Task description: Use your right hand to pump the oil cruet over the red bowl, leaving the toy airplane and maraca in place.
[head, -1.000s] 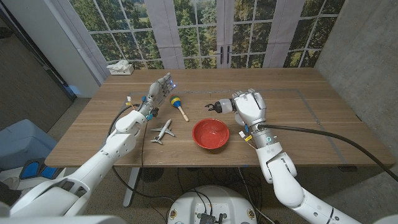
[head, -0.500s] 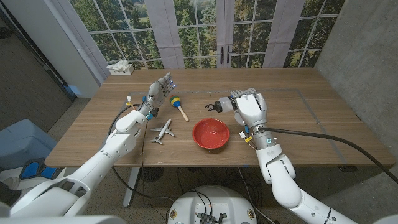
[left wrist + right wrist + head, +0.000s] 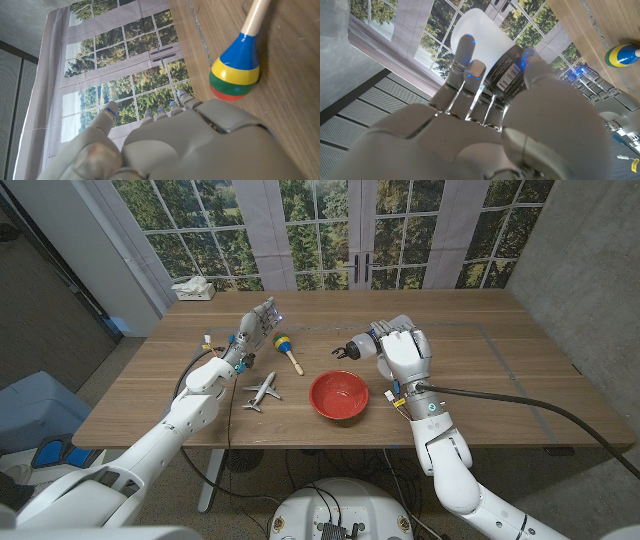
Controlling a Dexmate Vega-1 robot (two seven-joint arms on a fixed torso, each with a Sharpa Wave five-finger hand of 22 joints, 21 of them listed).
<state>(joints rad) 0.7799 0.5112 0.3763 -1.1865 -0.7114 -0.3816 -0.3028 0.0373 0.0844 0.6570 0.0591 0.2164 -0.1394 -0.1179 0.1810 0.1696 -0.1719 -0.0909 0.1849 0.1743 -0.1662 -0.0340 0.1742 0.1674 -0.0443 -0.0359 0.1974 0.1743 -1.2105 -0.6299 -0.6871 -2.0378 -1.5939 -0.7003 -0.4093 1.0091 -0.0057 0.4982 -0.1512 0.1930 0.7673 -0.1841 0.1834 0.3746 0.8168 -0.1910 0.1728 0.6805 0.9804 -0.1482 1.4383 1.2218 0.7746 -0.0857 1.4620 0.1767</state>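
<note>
My right hand [image 3: 405, 352] grips the oil cruet [image 3: 372, 344], a clear bottle tipped on its side with its black pump nozzle [image 3: 343, 351] pointing left, just beyond the far rim of the red bowl [image 3: 339, 395]. In the right wrist view my fingers [image 3: 465, 65] wrap the cruet's white body and black label [image 3: 503, 65]. The white toy airplane [image 3: 262, 392] lies left of the bowl. A maraca [image 3: 287, 349] with a striped head [image 3: 234, 76] lies behind the airplane. My left hand [image 3: 255, 326] stands beside the maraca with its fingers apart, holding nothing.
A white tissue box [image 3: 194, 289] sits at the table's far left corner. The wooden table [image 3: 480, 360] stretches bare to the right of my right arm. Large windows stand behind the far edge.
My right hand has shifted slightly right and up with the cruet; the nozzle stays pointing left. The left hand, airplane, maraca and bowl have not moved.
</note>
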